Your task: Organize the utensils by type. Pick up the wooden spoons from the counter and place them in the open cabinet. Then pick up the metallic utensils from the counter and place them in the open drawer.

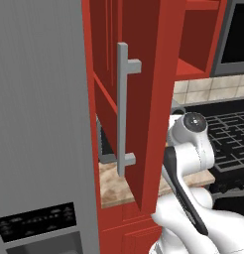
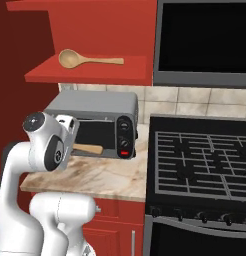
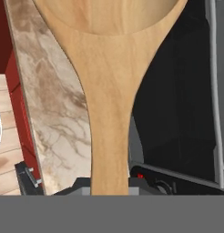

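Observation:
One wooden spoon (image 2: 90,60) lies on the lower shelf (image 2: 110,74) of the open cabinet, bowl to the left. My gripper (image 2: 74,145) is shut on a second wooden spoon (image 3: 109,113), held above the counter (image 2: 95,180) in front of the toaster oven. Its tan handle (image 2: 88,148) sticks out to the right of my hand. In the hand view the spoon's bowl points away from me over the counter edge (image 3: 54,113). The cabinet's door (image 1: 144,99) stands open with its silver bar handle (image 1: 122,109). The metallic utensils and the open drawer are out of view.
A grey toaster oven (image 2: 95,112) sits at the back of the counter under the shelf. A black stove (image 2: 205,155) adjoins on the right, with a dark microwave (image 2: 205,40) above it. A grey fridge (image 1: 39,124) stands to the left of the open door.

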